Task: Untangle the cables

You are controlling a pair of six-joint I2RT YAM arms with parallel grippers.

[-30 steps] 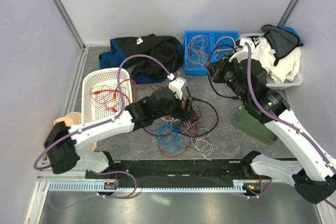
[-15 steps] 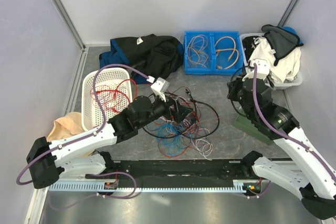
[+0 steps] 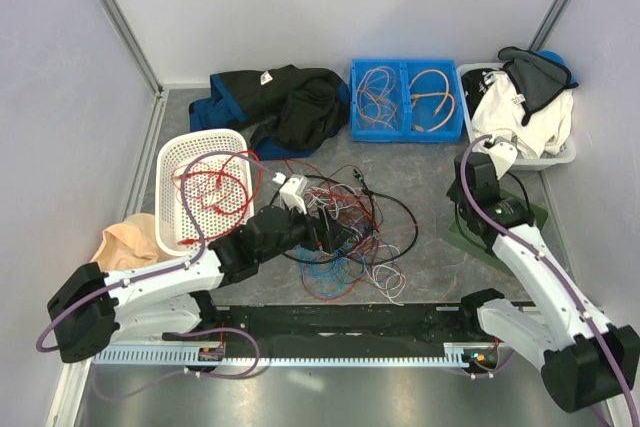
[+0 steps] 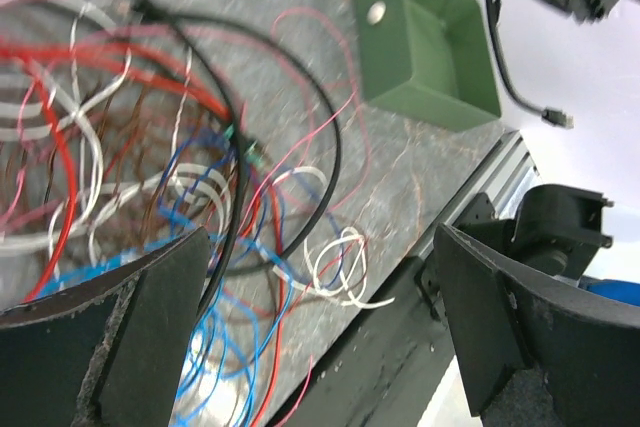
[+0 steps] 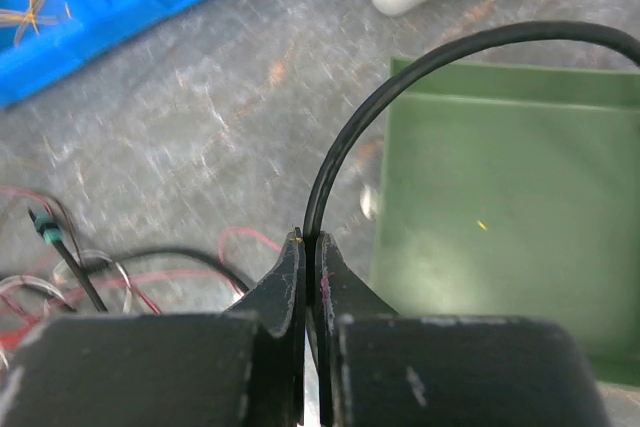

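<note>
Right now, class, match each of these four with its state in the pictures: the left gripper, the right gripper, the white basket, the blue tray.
Things:
1. left gripper
2. right gripper
3. white basket
4. blue tray

States:
A. holds red wires
B. jaws shut on a black cable
C. holds pale coiled wires
D. jaws wide open over the tangle

Pairs: 1-D, 2-B, 3-A, 4-C
</note>
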